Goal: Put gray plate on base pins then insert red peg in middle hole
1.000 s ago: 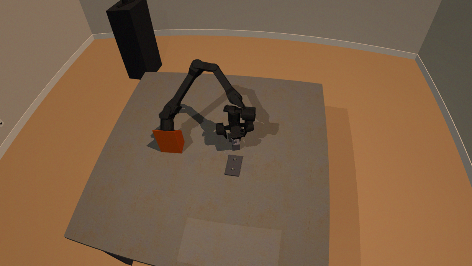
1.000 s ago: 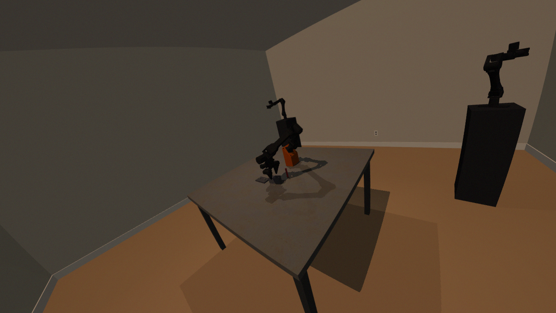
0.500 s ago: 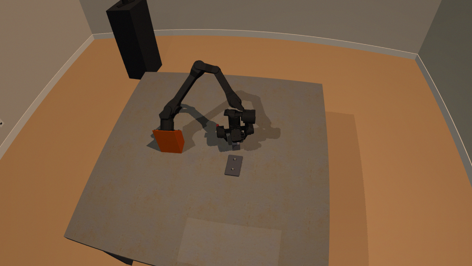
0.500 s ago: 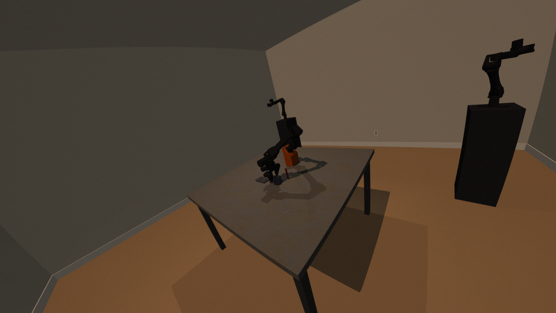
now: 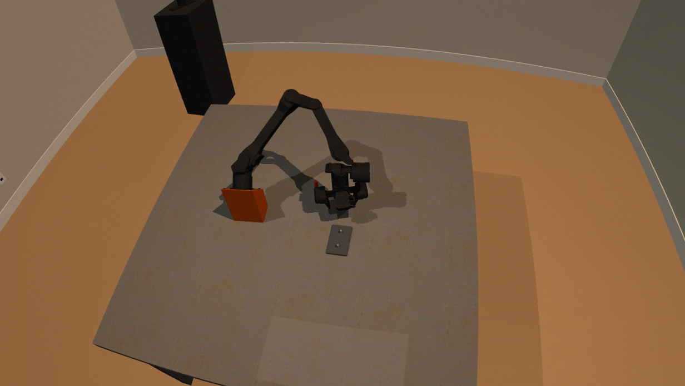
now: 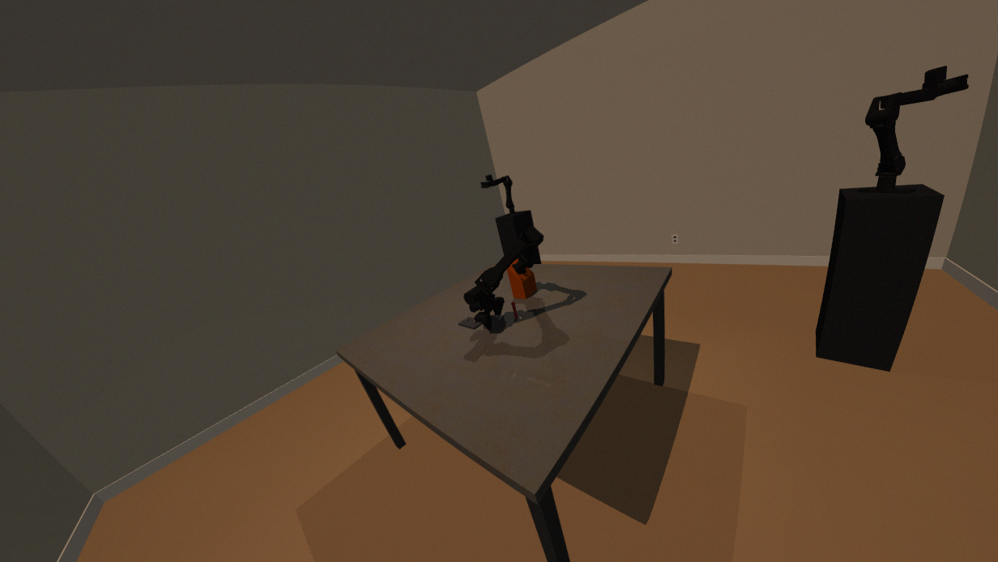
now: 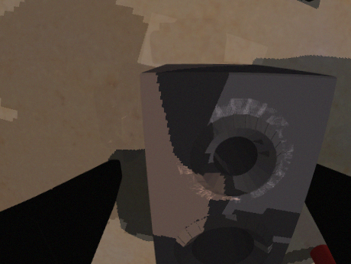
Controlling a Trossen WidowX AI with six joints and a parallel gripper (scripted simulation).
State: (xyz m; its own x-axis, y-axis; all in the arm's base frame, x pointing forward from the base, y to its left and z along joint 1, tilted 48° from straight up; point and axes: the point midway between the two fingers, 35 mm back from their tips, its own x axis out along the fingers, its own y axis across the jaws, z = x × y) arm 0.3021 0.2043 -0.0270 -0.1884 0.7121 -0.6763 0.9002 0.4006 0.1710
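Observation:
The gray plate [image 5: 342, 215] [image 6: 496, 323] [image 7: 168, 198] is a thick block with round holes, standing on the table behind the base in the top view. My gripper [image 5: 341, 207] [image 7: 209, 169] is open and low over it, one finger on each side. In the wrist view the right finger is nearer the plate than the left. The base [image 5: 344, 240] [image 6: 469, 324] lies flat with its two pins bare. The red peg [image 5: 315, 183] [image 6: 514, 311] [image 7: 321, 253] stands beside the gripper; its lower part is hidden in the top view.
The arm stands on an orange block [image 5: 247, 206] [image 6: 522, 283] on the table [image 5: 287, 287] [image 6: 488, 398]. A black pedestal [image 5: 191, 62] stands behind the table's far left corner. The same pedestal [image 6: 876, 278], with an arm on it, shows at right in the exterior view.

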